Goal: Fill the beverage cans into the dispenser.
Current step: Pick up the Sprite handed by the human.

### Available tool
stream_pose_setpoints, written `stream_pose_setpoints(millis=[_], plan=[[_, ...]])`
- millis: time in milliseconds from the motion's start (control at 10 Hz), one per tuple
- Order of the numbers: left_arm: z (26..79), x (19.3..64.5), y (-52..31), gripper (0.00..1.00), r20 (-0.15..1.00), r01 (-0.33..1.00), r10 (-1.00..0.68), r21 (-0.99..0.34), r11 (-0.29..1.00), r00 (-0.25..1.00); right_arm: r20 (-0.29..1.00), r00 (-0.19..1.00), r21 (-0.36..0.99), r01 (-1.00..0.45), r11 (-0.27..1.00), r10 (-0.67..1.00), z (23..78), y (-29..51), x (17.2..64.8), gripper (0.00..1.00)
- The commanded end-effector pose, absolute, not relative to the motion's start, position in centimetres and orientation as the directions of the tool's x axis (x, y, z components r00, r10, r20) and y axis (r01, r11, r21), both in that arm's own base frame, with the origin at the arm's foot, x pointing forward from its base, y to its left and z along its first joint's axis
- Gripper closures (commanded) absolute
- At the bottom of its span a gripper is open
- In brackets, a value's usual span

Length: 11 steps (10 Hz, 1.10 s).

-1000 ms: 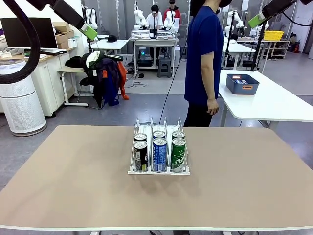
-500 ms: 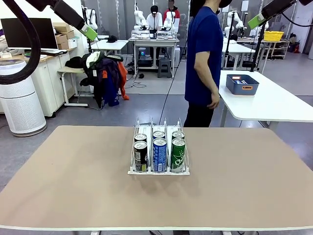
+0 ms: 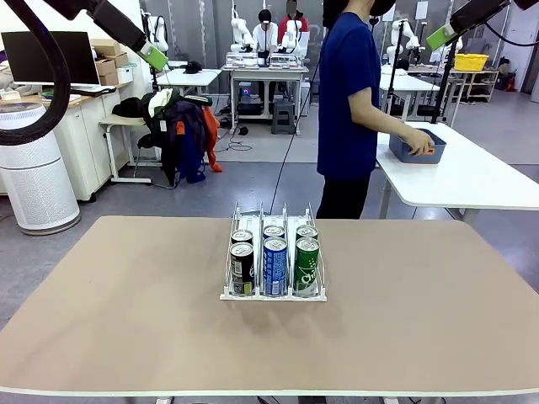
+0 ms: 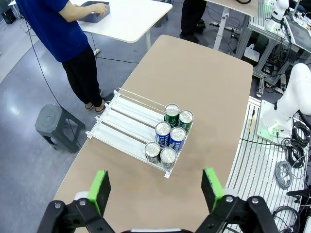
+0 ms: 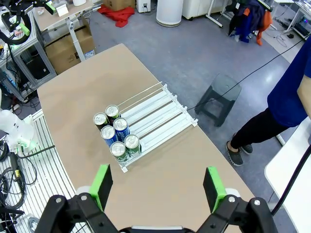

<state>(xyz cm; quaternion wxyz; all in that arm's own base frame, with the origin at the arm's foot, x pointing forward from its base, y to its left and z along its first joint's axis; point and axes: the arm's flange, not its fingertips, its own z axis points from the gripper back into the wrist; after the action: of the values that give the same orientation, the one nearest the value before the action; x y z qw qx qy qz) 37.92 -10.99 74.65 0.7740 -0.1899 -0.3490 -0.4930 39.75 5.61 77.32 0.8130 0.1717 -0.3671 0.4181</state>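
Across my tan worktop (image 3: 101, 328), a person (image 3: 345, 93) in a blue shirt and black trousers stands at the far side, turned toward a white table (image 3: 488, 181) off to my right. A blue-grey bin (image 3: 402, 154) sits on that table near its edge. From my left wrist I see a grey stool (image 4: 56, 127) on the floor near the person's feet. Far to my left stands a white cylindrical air purifier (image 3: 34, 168), with a dark monitor (image 3: 46, 55) on the desk behind it. Farther back, a chair (image 3: 118, 123) is heaped with jackets (image 3: 181, 126), and a yellow crate (image 3: 470, 61) rests on a distant table.
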Motion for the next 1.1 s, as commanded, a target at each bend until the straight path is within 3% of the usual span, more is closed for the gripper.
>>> stream_pose_setpoints(millis=[0,1000], plan=[[74.60,37.76,-10.91,0.00,0.723,0.896,-0.633,0.044,0.442,0.277,0.747,0.379,-0.019,-0.809,0.587,0.546,77.21,5.64,39.77,0.00],[74.60,37.76,-10.91,0.00,0.723,0.896,-0.633,0.044,0.442,0.277,0.747,0.379,-0.019,-0.809,0.587,0.546,77.21,5.64,39.77,0.00]])
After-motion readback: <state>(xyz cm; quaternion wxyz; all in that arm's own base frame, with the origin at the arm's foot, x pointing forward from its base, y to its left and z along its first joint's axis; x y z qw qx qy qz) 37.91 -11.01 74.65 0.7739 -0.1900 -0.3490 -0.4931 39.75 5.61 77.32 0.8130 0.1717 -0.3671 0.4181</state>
